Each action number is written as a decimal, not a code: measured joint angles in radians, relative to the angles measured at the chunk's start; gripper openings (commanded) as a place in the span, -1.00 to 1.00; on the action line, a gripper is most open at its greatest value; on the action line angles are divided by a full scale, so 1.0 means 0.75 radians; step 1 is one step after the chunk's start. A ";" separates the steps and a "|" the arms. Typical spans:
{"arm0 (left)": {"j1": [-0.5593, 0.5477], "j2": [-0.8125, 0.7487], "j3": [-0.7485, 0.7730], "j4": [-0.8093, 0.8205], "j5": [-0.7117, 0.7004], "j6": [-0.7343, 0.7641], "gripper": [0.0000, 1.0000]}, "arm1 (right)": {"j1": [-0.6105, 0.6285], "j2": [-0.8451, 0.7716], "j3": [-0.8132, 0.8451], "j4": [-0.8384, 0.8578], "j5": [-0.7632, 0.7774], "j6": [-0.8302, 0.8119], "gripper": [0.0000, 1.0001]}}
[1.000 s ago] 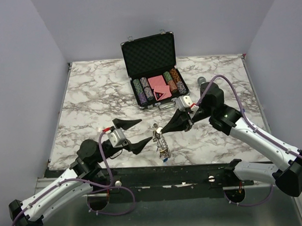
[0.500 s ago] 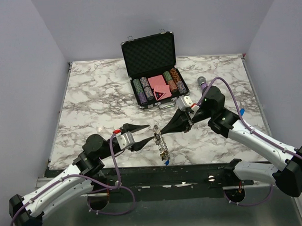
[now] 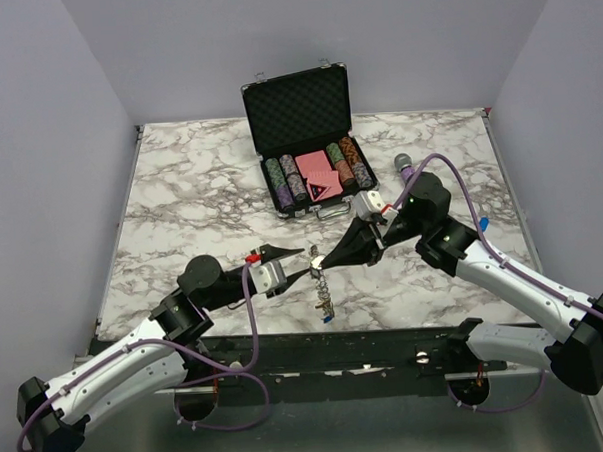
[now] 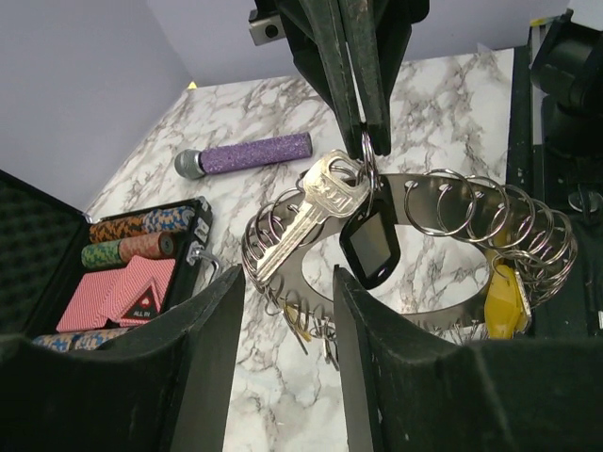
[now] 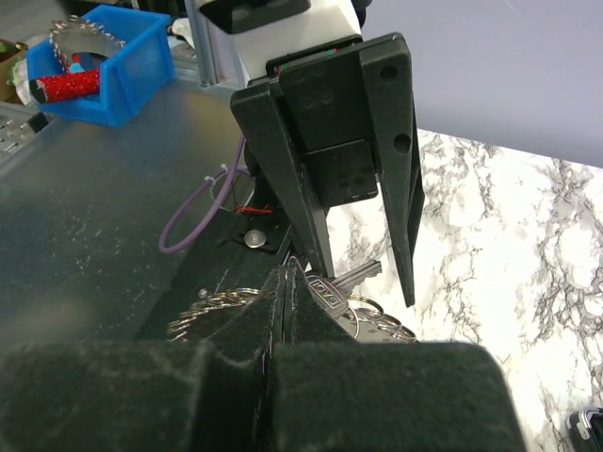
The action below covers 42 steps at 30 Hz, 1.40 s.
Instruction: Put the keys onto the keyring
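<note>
Where the two arms are bolted, at 6 o'clock in the overhead view, a dark rail point(image 3: 337, 347) edges the table point(image 3: 180, 191), and a dull steel shelf point(image 3: 320, 430) lies nearer than that. The right wrist view shows a blue bin point(image 5: 105, 64) on this steel, with a red cylinder inside it. The tabletop is a flat, matt white marble pattern with grey veins.

Just past the rail, at about 6 o'clock from the table's middle, the grippers meet almost tip to tip. The left gripper point(image 3: 297, 260) reaches in from 8 o'clock, jaws part-way apart and closing on the keys. The right gripper point(image 3: 320, 261) comes from 3 o'clock, its jaws pressed together on a small loop at the top of the keyring point(image 4: 443, 250). The keyring hangs below the tips, and I cannot tell whether its lower end touches the marble. A silver key point(image 4: 311, 212) and a black-headed key point(image 4: 370, 247) hang at that loop, and a yellow-headed key point(image 4: 505, 299) sits farther round the ring.

At 12 o'clock an open black chip case point(image 3: 299, 111) shows rows of chips and a red card deck. A purple microphone point(image 4: 252, 153) lies at 2 o'clock beside the right arm. Plain pale lilac walls point(image 3: 303, 36) close in three sides.
</note>
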 measured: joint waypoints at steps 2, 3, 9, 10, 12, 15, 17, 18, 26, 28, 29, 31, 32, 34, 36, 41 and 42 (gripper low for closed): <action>-0.006 0.016 0.002 -0.008 -0.001 0.011 -0.01 | 0.000 0.000 0.000 0.003 0.000 0.006 -0.99; -0.008 0.019 0.002 -0.009 -0.001 0.016 -0.01 | 0.000 0.000 0.000 0.003 0.000 0.010 -0.99; -0.024 0.024 0.002 0.016 -0.005 0.037 -0.03 | 0.000 0.000 0.000 0.007 0.000 0.025 -0.99; -0.024 0.026 0.002 0.020 -0.005 0.038 -0.05 | 0.000 0.000 0.000 0.007 0.001 0.027 -0.99; -0.026 0.027 0.002 0.035 -0.005 0.038 -0.10 | 0.000 0.000 0.000 0.007 0.001 0.032 -0.99; -0.035 0.030 0.002 0.052 -0.005 0.036 -0.24 | 0.000 0.000 -0.001 0.007 0.001 0.044 -0.99; -0.039 0.034 0.002 0.058 -0.005 0.036 -0.29 | 0.000 0.000 -0.001 0.007 0.002 0.048 -1.00; -0.041 0.038 0.002 0.062 -0.005 0.037 -0.35 | -0.001 0.000 -0.001 0.007 0.002 0.050 -0.99; -0.048 0.044 0.002 0.058 -0.012 0.028 -0.68 | -0.020 0.000 -0.018 0.007 0.028 0.080 -0.99; -0.050 0.028 0.002 0.042 -0.015 0.024 -0.75 | -0.024 0.000 -0.018 0.008 0.040 0.086 -0.99; -0.050 0.017 0.002 0.030 -0.018 0.023 -0.80 | -0.030 0.000 -0.018 0.010 0.045 0.090 -0.99; -0.052 -0.003 0.002 0.011 -0.025 0.019 -0.84 | -0.037 0.000 -0.018 0.015 0.060 0.098 -0.99; -0.053 -0.010 0.002 0.002 -0.026 0.018 -0.86 | -0.039 0.000 -0.018 0.017 0.065 0.102 -0.99; -0.057 -0.024 0.002 -0.015 -0.030 0.012 -0.87 | -0.039 0.000 -0.018 0.018 0.073 0.109 -0.99; -0.059 -0.035 0.002 -0.030 -0.032 0.007 -0.88 | -0.042 0.000 -0.018 0.018 0.081 0.117 -0.99; -0.064 -0.063 0.014 -0.097 -0.057 -0.011 -0.88 | -0.047 0.000 -0.020 0.018 0.095 0.124 -0.99; -0.064 -0.065 0.022 -0.117 -0.065 -0.016 -0.88 | -0.048 0.000 -0.021 0.017 0.097 0.125 -0.99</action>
